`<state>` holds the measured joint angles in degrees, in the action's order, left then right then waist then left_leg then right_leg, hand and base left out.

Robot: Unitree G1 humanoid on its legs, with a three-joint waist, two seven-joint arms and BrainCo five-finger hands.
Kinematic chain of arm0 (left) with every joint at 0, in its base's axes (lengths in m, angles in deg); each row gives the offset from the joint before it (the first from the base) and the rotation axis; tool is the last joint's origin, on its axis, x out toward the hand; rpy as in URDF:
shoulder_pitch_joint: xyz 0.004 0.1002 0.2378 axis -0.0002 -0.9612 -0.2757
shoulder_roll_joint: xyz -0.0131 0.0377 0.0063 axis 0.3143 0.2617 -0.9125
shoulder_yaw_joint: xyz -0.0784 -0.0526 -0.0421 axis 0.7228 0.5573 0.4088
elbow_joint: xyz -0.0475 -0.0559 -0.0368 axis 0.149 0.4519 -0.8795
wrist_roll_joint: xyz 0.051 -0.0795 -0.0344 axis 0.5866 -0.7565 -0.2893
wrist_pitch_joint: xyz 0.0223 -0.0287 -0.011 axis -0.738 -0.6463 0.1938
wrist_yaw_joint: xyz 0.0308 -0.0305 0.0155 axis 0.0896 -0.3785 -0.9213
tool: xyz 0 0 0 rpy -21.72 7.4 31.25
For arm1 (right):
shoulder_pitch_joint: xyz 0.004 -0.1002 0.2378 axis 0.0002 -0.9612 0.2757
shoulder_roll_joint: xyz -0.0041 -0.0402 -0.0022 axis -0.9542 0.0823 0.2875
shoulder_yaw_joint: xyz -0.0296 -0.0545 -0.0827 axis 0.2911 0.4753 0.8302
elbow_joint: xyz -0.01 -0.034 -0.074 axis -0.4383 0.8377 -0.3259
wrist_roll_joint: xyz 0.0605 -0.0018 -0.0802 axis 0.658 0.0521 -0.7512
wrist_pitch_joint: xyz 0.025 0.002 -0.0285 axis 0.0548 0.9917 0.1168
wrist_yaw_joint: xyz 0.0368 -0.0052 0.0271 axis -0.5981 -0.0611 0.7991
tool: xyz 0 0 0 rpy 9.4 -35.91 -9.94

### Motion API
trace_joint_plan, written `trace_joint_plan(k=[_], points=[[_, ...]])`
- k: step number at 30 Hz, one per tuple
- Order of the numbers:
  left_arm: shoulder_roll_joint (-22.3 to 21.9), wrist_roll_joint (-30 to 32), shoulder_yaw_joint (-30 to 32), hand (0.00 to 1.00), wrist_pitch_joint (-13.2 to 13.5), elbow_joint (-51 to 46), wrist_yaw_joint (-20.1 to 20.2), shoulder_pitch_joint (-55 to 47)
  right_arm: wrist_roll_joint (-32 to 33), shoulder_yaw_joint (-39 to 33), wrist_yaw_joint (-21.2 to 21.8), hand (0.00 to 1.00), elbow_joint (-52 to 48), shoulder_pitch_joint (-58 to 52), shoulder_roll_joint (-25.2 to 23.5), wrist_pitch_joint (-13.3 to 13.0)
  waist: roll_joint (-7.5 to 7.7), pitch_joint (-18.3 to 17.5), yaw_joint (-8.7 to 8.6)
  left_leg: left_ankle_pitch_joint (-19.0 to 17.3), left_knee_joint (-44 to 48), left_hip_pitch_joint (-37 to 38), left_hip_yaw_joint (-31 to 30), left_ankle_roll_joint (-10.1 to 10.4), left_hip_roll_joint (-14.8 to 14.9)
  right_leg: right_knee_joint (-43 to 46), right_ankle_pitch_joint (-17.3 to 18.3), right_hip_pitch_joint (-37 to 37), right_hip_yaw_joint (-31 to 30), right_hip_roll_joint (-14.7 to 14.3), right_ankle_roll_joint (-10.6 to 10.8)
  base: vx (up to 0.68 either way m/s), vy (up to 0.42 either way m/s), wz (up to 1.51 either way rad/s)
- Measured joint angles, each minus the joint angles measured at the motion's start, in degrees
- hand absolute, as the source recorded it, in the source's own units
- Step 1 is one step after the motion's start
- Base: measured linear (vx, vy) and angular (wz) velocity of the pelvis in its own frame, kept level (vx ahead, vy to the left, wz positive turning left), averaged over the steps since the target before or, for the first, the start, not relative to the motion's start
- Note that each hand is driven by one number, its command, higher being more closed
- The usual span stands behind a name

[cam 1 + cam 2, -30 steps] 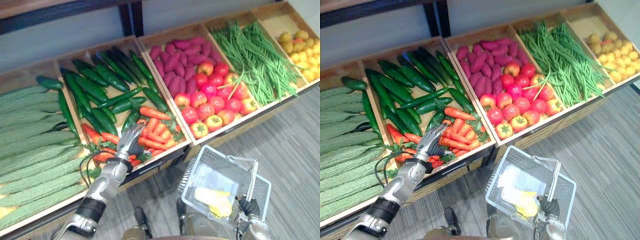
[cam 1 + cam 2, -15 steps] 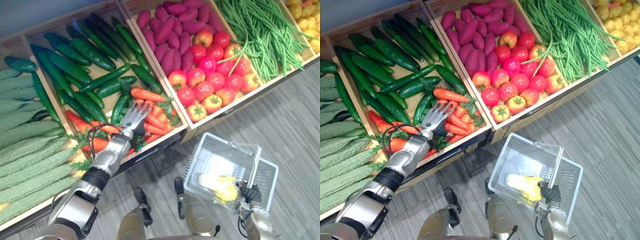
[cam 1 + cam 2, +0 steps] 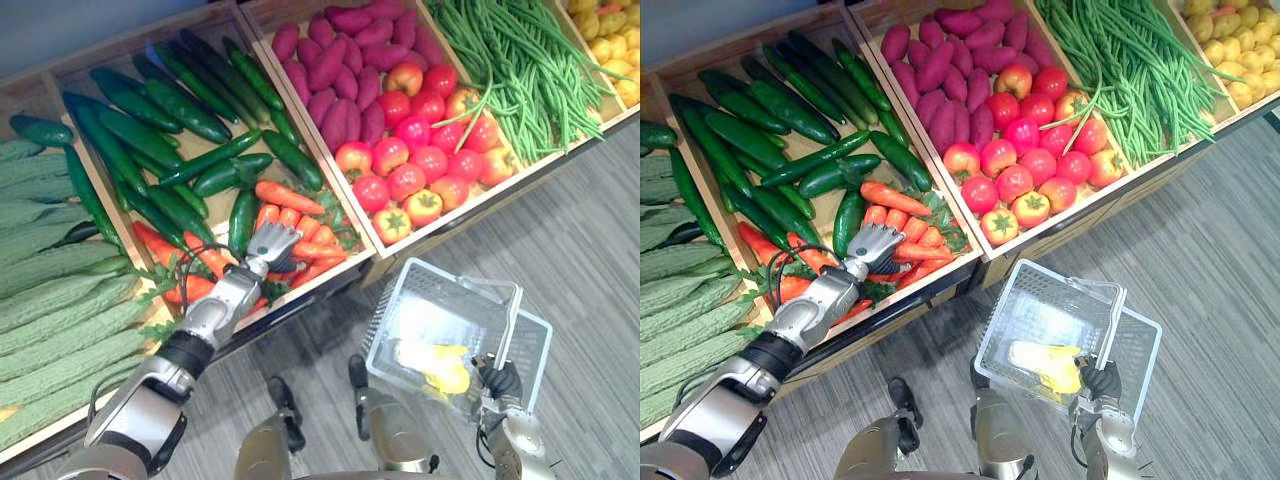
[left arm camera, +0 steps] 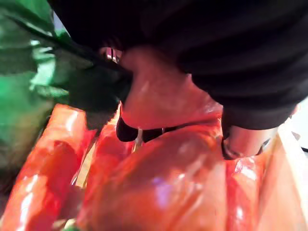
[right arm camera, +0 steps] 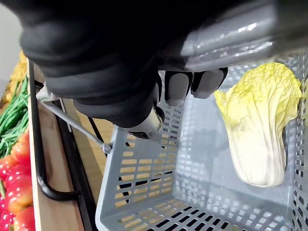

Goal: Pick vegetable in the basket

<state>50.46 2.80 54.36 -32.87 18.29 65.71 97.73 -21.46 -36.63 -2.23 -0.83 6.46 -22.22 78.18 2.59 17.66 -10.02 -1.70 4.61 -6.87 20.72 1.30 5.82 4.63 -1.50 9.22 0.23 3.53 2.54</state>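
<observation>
A pile of orange carrots (image 3: 292,197) with green tops lies at the near end of a wooden crate. My left hand (image 3: 268,244) rests on that pile, its fingers curled down round a carrot (image 4: 159,187), which fills the space under the hand in the left wrist view. My right hand (image 3: 498,382) is shut on the handle of a grey plastic basket (image 3: 404,292), held low over the floor at the right. A pale yellow cabbage (image 5: 260,125) lies inside the basket (image 5: 144,192), to one side of my right hand's fingertips (image 5: 178,86).
The wooden crates hold bitter gourds (image 3: 60,300) at the left, dark cucumbers (image 3: 170,120), purple sweet potatoes (image 3: 335,60), tomatoes (image 3: 420,165), green beans (image 3: 520,70) and yellow fruit (image 3: 615,50) at the far right. Grey floor (image 3: 590,250) lies in front of the crates.
My left hand's fingers, straight over the carrots a second ago, have curled down into the pile. The camera has tipped lower. The basket stays in my right hand.
</observation>
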Motion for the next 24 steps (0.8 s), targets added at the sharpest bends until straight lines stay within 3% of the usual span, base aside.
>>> trace_joint_plan(k=[3,10,12,20,23,24], points=[[-2.22,-3.02,8.4,1.0,-2.13,-10.97,-1.64,-4.84,-1.11,-0.13,-0.13,1.0,-0.01,-1.61,-2.06,-0.01,-0.71,-0.46,1.02,0.3,-1.41,1.97,-0.68,0.27,-0.57,-0.84,0.05,-2.13,0.71,0.31,0.07,0.01,0.021,0.12],[-11.32,-8.36,15.6,1.0,-2.98,-26.25,-6.64,-15.19,-2.69,-0.57,-1.1,1.0,0.01,-3.73,-2.8,0.48,-3.45,-2.27,2.09,1.21,-4.17,5.34,-2.13,0.09,-1.7,-0.97,0.88,-5.12,1.56,0.61,0.74,0.02,0.011,0.12],[-14.22,-11.02,15.9,1.0,-2.64,-28.69,-8.28,-18.21,-3.17,-1.3,-1.13,1.0,0.09,-4.16,-3.28,0.54,-3.83,-3.4,3.05,1.47,-5.3,5.96,-2.33,0.13,-1.92,-1.01,1.21,-5.48,1.62,0.7,0.84,-0.01,-0.004,0.06],[-20.43,-24.05,19.5,1.0,0.62,-36.57,-12.2,-26.58,-3.15,-2.31,-1.6,1.0,0.11,-4.75,-4.24,1.12,-3.84,-5.2,3.15,2.81,-6.46,7.22,-3.65,0.08,-2.07,-1.08,1.67,-6.91,2.9,0.69,0.98,0.0,-0.006,0.1],[-22.04,-27.94,19.24,1.0,1.85,-39.32,-12.76,-28.49,-3.15,-2.2,-2.38,1.0,0.06,-4.34,-4.45,1.21,-3.68,-5.27,3.54,0.69,-0.47,4.91,-5.59,-0.24,-2.04,-0.56,1.6,-6.94,1.84,0.66,0.95,-0.01,0.002,-0.06],[-23.08,-28.98,18.82,1.0,2.33,-40.69,-12.88,-29.13,-3.13,-2.19,-2.85,1.0,-0.2,-4.13,-4.56,1.3,-3.69,-5.31,4.55,-1.41,3.47,3.12,-9.22,0.04,-1.89,-0.42,1.48,-6.26,0.29,0.29,0.89,-0.04,-0.003,-0.38]])
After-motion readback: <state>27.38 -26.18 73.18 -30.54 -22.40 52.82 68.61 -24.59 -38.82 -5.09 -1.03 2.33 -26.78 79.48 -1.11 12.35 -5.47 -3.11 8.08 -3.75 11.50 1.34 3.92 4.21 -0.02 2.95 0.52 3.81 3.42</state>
